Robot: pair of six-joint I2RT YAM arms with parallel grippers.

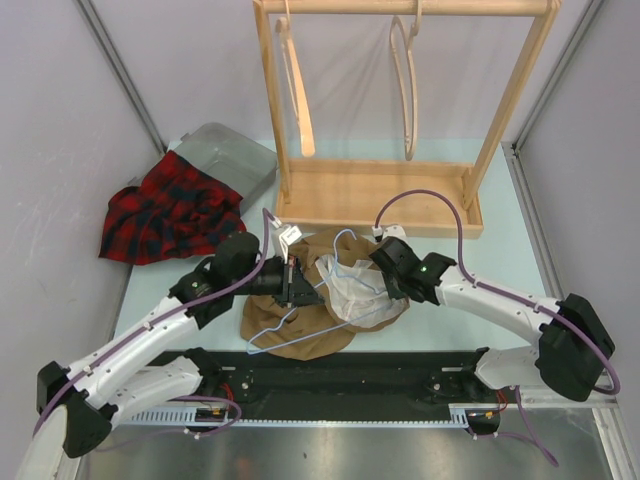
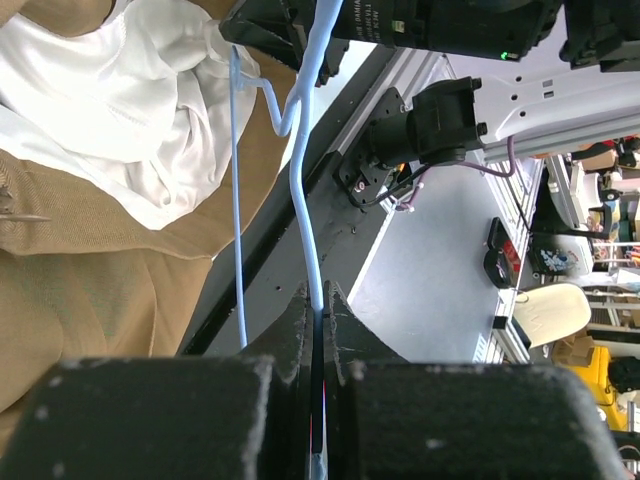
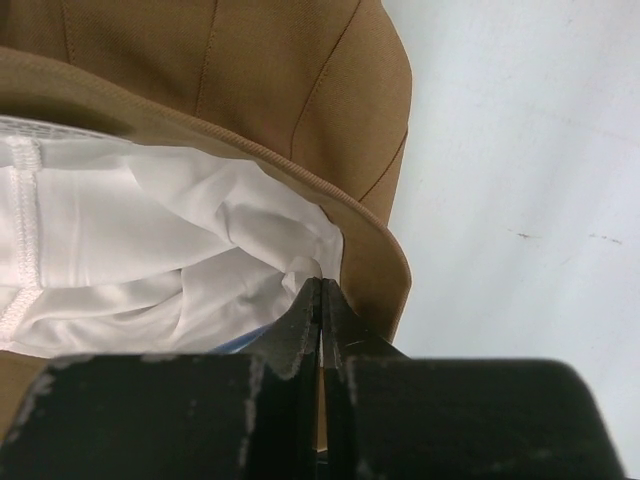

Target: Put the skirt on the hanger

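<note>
**Blue wire hanger pinched, skirt bunched up on the worktop**

The tan skirt [image 1: 300, 338] is lying bunched up on the worktop [image 1: 500, 262], right at the near edge between the two arms and just in front of the wooden rack [image 1: 380, 197]. Its waistband gapes open, so the white lining [image 1: 357, 296] shows on the right side.

A thin light-blue wire hanger [image 2: 303, 210] is held up above the skirt, one end in its waist opening. The left hand [image 2: 318, 300] is clamped tight on that wire. In the left wrist view the wire runs straight down into the slit between the two fingers, with no gap left. From above, the same hand sits over the left part of the skirt, pointing toward the right arm.

The right hand [image 3: 320, 290] is closed all the way too, fingers pressed together. Its tips are right up against the edge of the lining, just inside the brown waistband. Whether there's actually any cloth caught between them can't be told, since the tips look flush and the fabric just bunches around them. A sliver of blue shows just below the lining next to the fingers.

Other stuff around: two wooden hangers [image 1: 298, 95] hang from the rack's top bar. A red plaid cloth [image 1: 165, 212] is heaped at far left, half over a grey tray [image 1: 238, 158].
</note>
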